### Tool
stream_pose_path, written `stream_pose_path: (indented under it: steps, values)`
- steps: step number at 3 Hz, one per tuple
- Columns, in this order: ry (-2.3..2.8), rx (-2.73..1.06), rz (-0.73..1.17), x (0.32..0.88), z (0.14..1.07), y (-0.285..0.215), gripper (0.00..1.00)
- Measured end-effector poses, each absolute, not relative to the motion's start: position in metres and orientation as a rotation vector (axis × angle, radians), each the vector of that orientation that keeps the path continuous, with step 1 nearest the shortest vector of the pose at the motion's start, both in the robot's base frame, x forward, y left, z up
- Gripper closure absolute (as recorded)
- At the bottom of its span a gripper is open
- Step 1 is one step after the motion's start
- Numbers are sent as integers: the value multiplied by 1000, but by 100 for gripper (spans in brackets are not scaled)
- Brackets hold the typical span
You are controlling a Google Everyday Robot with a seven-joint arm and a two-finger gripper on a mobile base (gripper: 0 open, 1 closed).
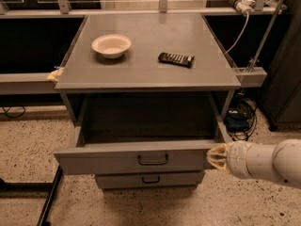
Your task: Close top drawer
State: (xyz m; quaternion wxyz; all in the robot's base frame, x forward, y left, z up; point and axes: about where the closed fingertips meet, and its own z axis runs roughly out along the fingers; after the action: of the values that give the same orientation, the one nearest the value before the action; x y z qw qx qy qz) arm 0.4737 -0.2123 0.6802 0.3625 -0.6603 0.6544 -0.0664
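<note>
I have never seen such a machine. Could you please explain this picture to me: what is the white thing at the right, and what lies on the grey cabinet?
The white tube at the lower right is a robot's arm. Its tan tip is the pincer, the part that grasps. It is at the right end of the front of the top drawer, which is pulled out. The pincer holds no object that I can see. The one camera looks down on the cabinet from the front. On the cabinet top lie a white bowl and a flat black object, perhaps a remote control. A smaller drawer sits below.
</note>
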Motion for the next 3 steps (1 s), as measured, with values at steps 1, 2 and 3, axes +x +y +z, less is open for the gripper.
stream_pose_path:
  steps: [1,2,3]
  values:
    - [1634,-1694,-205,498,682,-216,100]
    - [1623,-1686,-227,524,679,-224,100]
    - [1635,-1669,-238,552,677,-234,100]
